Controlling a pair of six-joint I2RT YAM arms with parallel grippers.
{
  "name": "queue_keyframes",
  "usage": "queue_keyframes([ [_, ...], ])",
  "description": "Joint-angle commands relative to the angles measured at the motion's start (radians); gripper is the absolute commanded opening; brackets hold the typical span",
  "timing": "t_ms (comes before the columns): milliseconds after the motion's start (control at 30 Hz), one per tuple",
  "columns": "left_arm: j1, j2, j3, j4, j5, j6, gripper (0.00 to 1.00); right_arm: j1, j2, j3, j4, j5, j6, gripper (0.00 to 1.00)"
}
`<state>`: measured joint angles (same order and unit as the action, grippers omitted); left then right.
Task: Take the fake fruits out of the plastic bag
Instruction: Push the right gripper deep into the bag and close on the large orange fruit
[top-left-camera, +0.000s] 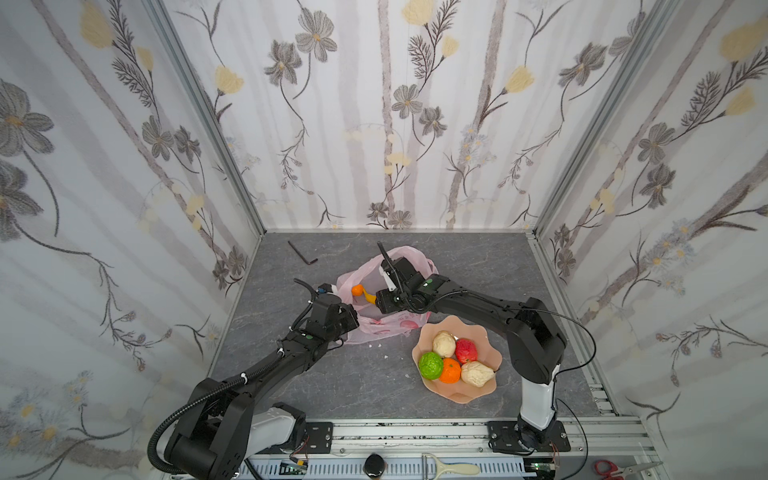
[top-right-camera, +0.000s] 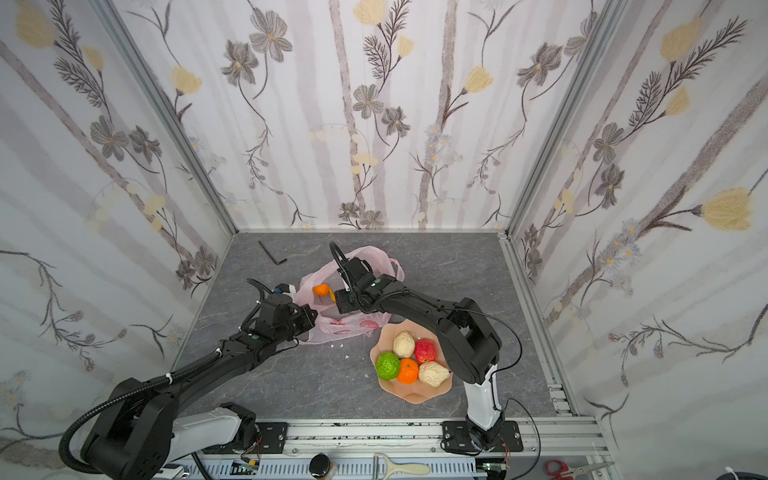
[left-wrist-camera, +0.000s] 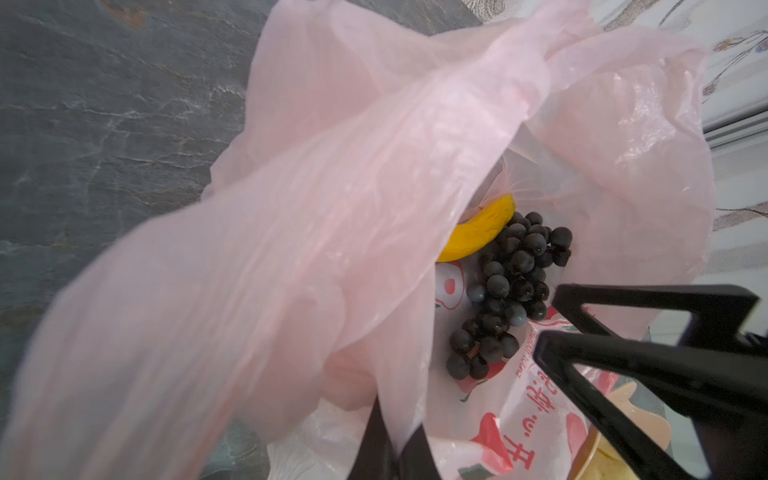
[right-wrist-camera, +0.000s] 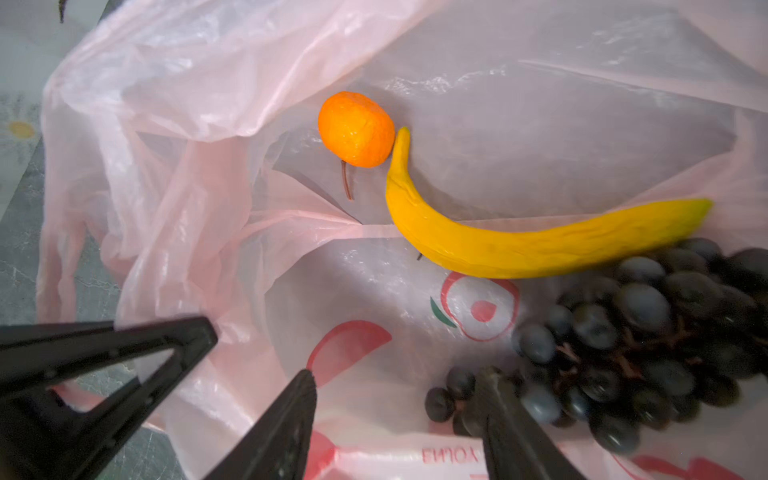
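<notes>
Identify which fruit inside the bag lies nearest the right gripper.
The dark grape bunch; the right gripper hovers at its edge, while banana and orange lie farther off.

The left gripper (left-wrist-camera: 394, 434) clamps shut; right gripper (right-wrist-camera: 399, 374) close beside, fingers (right-wrist-camera: 286, 419) parted.

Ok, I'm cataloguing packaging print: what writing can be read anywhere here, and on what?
Thin translucent pale-pink plastic bag, small red Latin lettering: reversed, cut off, unreadable.
Same bag, large red characters: tilted, creased; one perhaps "开", rest unreadable.
No other text legible.
</notes>
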<state>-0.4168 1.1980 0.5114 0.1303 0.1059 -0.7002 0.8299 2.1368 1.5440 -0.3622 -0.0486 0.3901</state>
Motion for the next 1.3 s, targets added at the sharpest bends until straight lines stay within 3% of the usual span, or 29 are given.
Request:
queue_keyframes([
  [0,0.005,-0.006,0.001,0.009,0.002,-0.018,0.0,0.0,0.071,0.077,0.058,-0.056,-0.026,0.62],
  [300,0.007,0.014,-0.033,-0.001,-0.008,-0.034,0.0,-0.032,0.278,0.317,0.067,-0.11,-0.004,0.61],
  [667,0.009,0.051,-0.034,-0.012,0.014,-0.035,0.0,-0.027,0.396,0.438,0.08,-0.125,0.028,0.62],
  [900,0.01,0.047,-0.029,-0.014,0.005,-0.033,0.0,-0.016,0.403,0.44,0.059,-0.083,0.064,0.59],
  [1100,0.01,0.04,-0.036,-0.014,0.002,-0.035,0.0,0.031,0.322,0.3,0.124,-0.054,0.125,0.54],
  [1267,0.01,0.044,-0.034,-0.012,0.007,-0.032,0.0,0.044,0.338,0.296,0.13,-0.057,0.144,0.5],
])
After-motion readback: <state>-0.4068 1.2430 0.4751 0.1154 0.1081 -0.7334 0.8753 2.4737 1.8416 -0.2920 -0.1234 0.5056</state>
